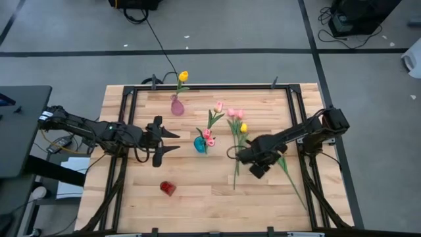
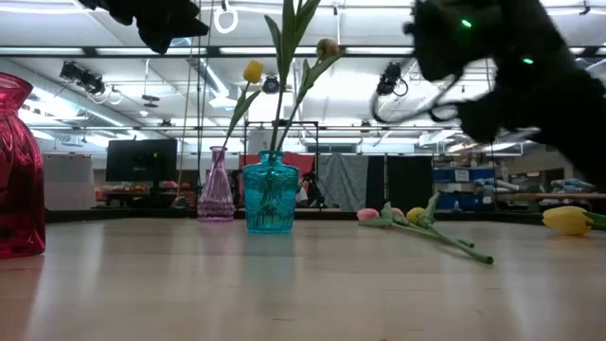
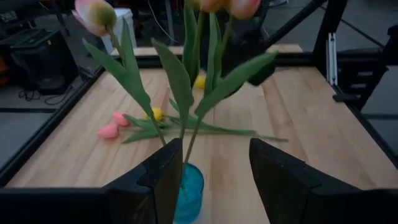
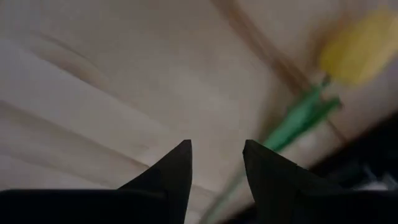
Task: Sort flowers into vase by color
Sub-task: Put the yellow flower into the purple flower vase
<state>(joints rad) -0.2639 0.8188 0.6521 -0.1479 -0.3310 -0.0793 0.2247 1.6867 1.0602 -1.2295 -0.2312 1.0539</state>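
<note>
A teal vase [image 1: 199,144] holds pink tulips [image 1: 208,135] by their stems. My left gripper [image 1: 174,141] is open and level, just left of this vase [image 3: 189,193], touching nothing. A pale purple vase [image 1: 177,106] near the far edge holds one yellow tulip [image 1: 183,76]. Loose pink tulips [image 1: 231,113] and a yellow one [image 1: 243,128] lie flat on the table right of centre. My right gripper [image 1: 270,164] is open, hovering low to the right of their stems. Its wrist view shows a yellow tulip head [image 4: 364,46] and green stem [image 4: 298,118] just ahead of the gripper [image 4: 217,155].
A red vase [image 1: 168,188] stands alone toward the near edge, left of centre [image 2: 19,170]. Another long stem [image 1: 291,176] runs from under my right arm toward the near right corner. A black frame [image 1: 197,87] borders the table.
</note>
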